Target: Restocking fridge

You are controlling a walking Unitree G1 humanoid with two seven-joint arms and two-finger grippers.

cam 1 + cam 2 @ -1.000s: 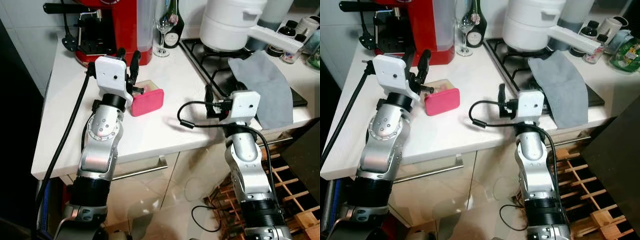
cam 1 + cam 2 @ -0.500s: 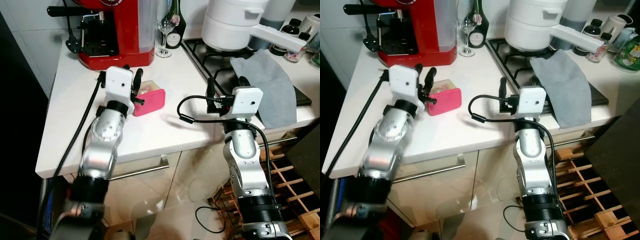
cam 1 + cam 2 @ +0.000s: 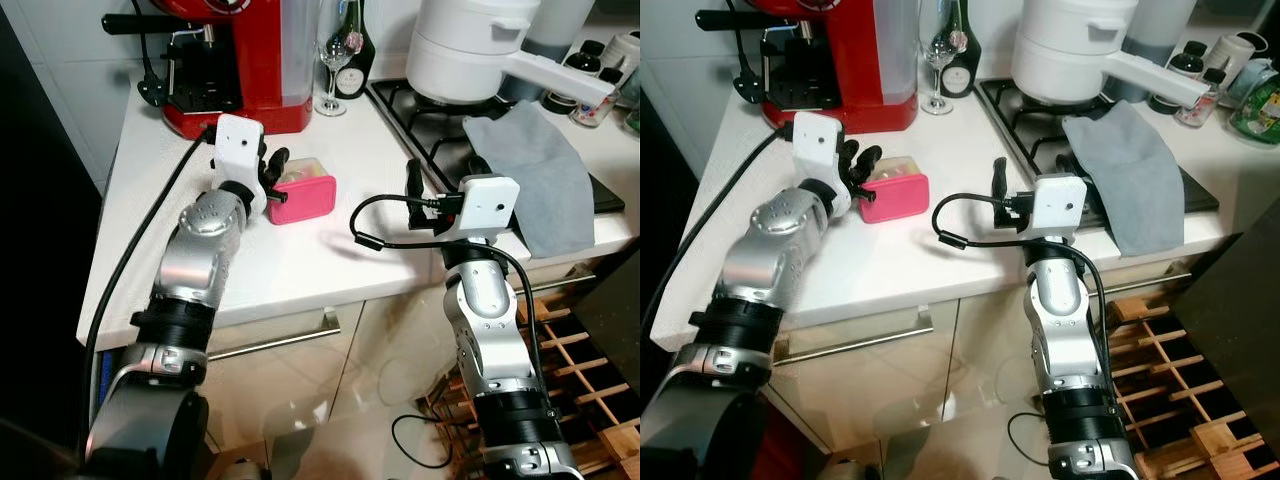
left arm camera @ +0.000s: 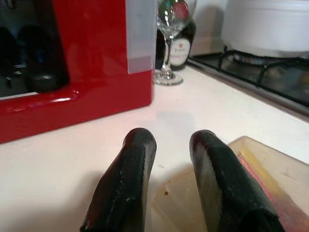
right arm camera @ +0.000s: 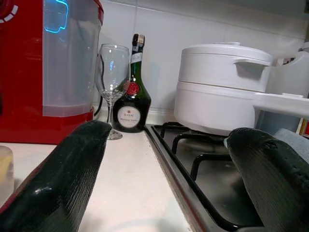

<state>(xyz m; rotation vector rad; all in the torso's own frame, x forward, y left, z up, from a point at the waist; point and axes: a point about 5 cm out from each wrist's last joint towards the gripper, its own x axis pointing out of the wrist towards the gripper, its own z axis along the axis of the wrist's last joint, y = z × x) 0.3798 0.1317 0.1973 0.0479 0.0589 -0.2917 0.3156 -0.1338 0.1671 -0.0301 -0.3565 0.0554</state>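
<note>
A clear food container (image 3: 305, 197) with a pink lid lies on the white counter (image 3: 330, 260) in front of the red coffee machine. My left gripper (image 3: 270, 165) is low at the container's left end. In the left wrist view its fingers (image 4: 140, 150) stand open with a narrow gap, one over the clear body's corner (image 4: 270, 179) and one just outside it. My right gripper (image 5: 166, 145) hovers open and holds nothing, over the counter beside the hob edge, to the right of the container.
A red coffee machine (image 3: 235, 60), a wine glass (image 3: 333, 60) and a dark bottle (image 3: 350, 45) stand at the back. A white pot (image 3: 480, 45) sits on the gas hob, with a grey cloth (image 3: 530, 170) draped beside it. A wooden wine rack (image 3: 575, 345) is at the lower right.
My left arm has reached forward and down, bringing its fingers to the container's left end with a narrower gap. The right arm has hardly moved. The camera has shifted slightly.
</note>
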